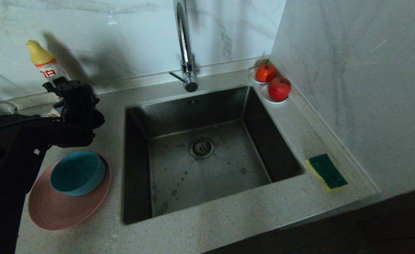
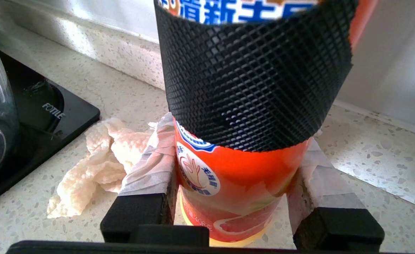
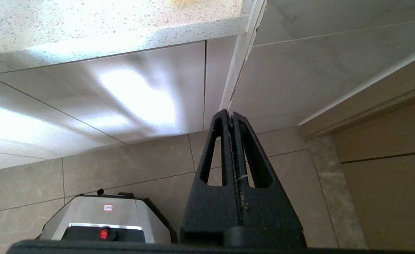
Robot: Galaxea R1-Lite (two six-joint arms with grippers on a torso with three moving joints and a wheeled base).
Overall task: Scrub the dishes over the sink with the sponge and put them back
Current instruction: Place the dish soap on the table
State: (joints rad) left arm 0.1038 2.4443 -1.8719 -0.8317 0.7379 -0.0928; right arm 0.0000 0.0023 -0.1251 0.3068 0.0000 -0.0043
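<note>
The speckled grey counter (image 1: pixel 228 225) runs along a marble wall, and set into it is the sink (image 1: pixel 207 165), a deep square steel basin with a round drain (image 1: pixel 201 147) in the middle of its floor and a tall chrome tap (image 1: pixel 185 46) rising behind its far rim. On the counter left of the sink lies the pink plate (image 1: pixel 57 208), and the blue bowl (image 1: pixel 77 172) sits on the plate's far part, tipped a little. The robot's left arm (image 1: pixel 23 141) reaches over the counter just beyond the plate, and its left gripper (image 2: pixel 235 197) is clamped on a bottle of dish soap (image 2: pixel 228 190), orange in the body with a yellow cap, standing upright near the back wall; the two taped fingers (image 2: pixel 150 165) press the bottle on either side, and a black mesh sleeve (image 2: pixel 253 77) wraps the bottle above them. The sponge (image 1: pixel 326 171) lies on the counter right of the sink, green face up, near the side wall and well apart from the dishes. A crumpled cloth (image 2: pixel 98 165) lies on the counter just beside the bottle. Two red fruits (image 1: pixel 279 88) on white saucers stand at the far right corner of the sink. The right gripper (image 3: pixel 232 120) hangs above counter level with its fingers pressed together, holding nothing.
</note>
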